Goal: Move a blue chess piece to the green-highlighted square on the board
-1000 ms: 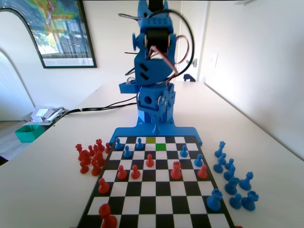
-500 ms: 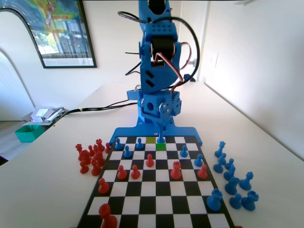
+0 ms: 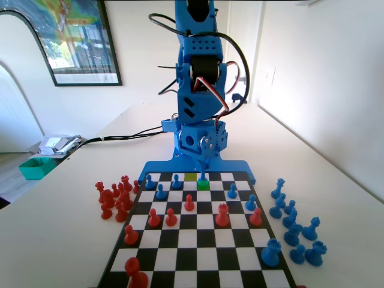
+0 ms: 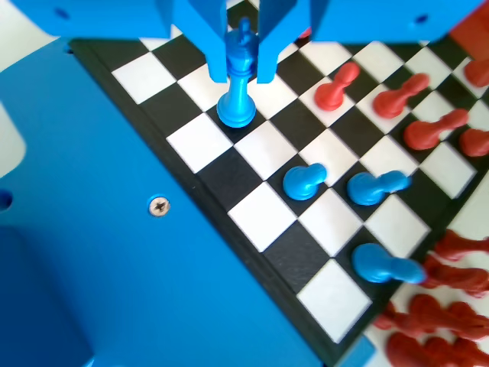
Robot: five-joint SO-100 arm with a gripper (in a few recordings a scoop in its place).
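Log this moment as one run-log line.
gripper: closed on slim blue plastic chess piece | piece: upright, base on bright green square | release: not yet

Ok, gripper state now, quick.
Gripper: closed on the blue chess piece, whose base looks to rest on the green-highlighted square.
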